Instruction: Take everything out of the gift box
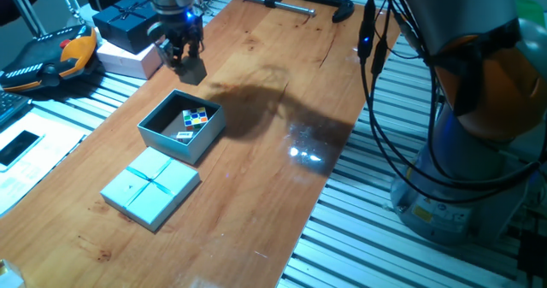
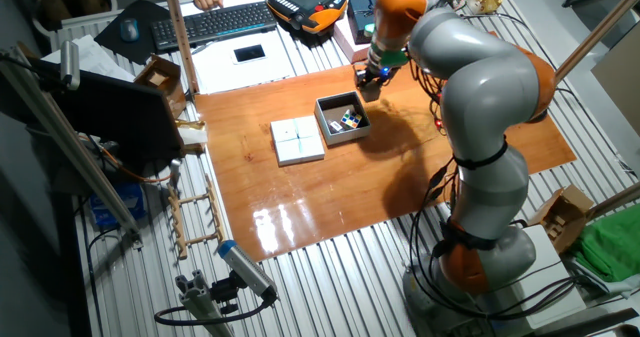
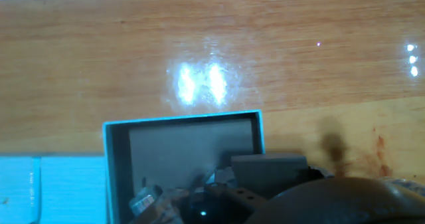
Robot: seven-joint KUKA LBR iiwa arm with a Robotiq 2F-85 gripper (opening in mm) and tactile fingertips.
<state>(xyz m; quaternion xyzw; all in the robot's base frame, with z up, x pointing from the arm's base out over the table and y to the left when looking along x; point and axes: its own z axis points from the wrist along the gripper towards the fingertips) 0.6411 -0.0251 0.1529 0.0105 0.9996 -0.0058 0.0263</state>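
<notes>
Hovering just beyond the far edge of the gift box (image 1: 181, 126), the hand (image 1: 185, 61) hangs above the bench (image 1: 256, 108) with its fingers pointing down. They are partly closed, though the hand view shows mostly dark bodywork at the bottom edge. It seems to carry something. The box sits open near the middle of the bench, its grey inside exposed. A multicoloured puzzle cube (image 1: 197, 117) and another small item (image 1: 185, 135) lie in it, so the emptying is not finished. The lid (image 1: 150, 186) lies flat on the bench at the box's near-left side, ribbon cross up, clear of the opening so the hand can reach straight in from above.
</notes>
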